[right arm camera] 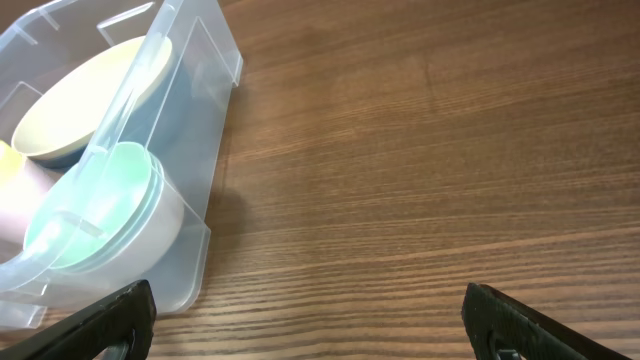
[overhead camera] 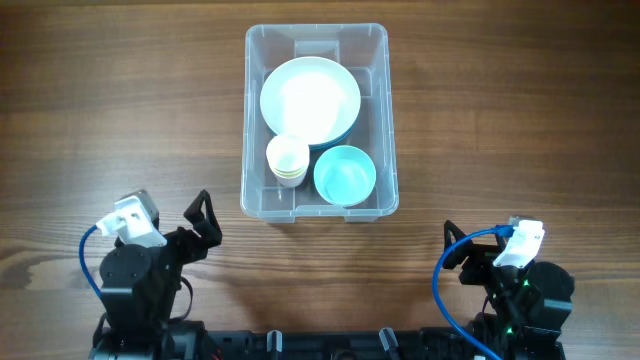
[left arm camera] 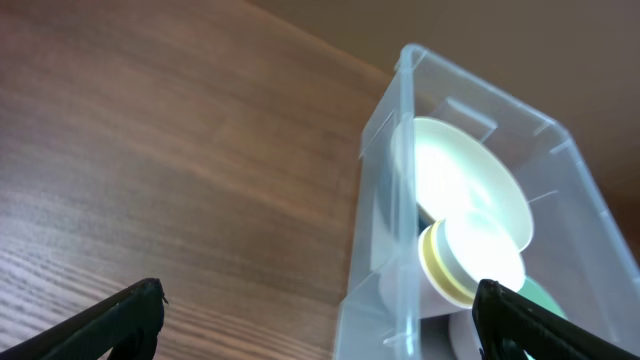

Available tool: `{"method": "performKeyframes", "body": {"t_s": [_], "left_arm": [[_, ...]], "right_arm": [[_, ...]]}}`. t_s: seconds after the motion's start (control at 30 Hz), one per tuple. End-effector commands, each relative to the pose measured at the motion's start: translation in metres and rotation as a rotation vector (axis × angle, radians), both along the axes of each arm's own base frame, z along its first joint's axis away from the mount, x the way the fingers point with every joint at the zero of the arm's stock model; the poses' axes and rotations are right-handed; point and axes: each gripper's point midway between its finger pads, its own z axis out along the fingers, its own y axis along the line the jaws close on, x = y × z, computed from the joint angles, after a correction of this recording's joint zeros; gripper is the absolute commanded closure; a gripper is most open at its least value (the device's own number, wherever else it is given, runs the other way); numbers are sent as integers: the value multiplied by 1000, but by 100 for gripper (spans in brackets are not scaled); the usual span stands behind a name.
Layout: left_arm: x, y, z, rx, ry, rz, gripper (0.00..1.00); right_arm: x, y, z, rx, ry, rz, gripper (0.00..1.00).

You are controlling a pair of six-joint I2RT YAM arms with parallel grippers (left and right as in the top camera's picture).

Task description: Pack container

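Observation:
The clear plastic container [overhead camera: 381,130] stands at the table's middle back. Inside it lie a large white bowl [overhead camera: 310,98], a stack of small cream cups [overhead camera: 287,157] and a teal bowl [overhead camera: 345,174]. The container also shows in the left wrist view [left arm camera: 385,230] and the right wrist view [right arm camera: 205,80]. My left gripper [overhead camera: 200,225] is open and empty near the front left, apart from the container; its fingertips show in the left wrist view [left arm camera: 320,315]. My right gripper [overhead camera: 455,262] is open and empty at the front right; its fingertips show in the right wrist view [right arm camera: 305,320].
The wooden table [overhead camera: 520,120] stretches to both sides of the container. Blue cables [overhead camera: 440,275] loop at each arm's wrist near the front edge.

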Motion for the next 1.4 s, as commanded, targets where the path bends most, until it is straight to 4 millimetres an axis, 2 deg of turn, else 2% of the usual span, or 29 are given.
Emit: {"method": "performKeyframes", "body": {"t_s": [0.0,0.1,0.23,0.7,1.37], "left_arm": [[-1,-4,-15,-9,4,-18,0],[-2,-4,-24,-9,-12,-18,0],[-1,-4,-27,-11,-54,-18,0],[-4,-4,-81,-12,-38,-22,0],[-4,-4,-81,-12,-39,-22,0]], "right_arm": [[0,3,-1,15,-4,10,0],[0,3,-1,15,-4,10,0],[0,3,-1,15,-4,10,0],[0,3,-1,15,-4,10,0],[0,3,-1,15,-4,10,0]]}}
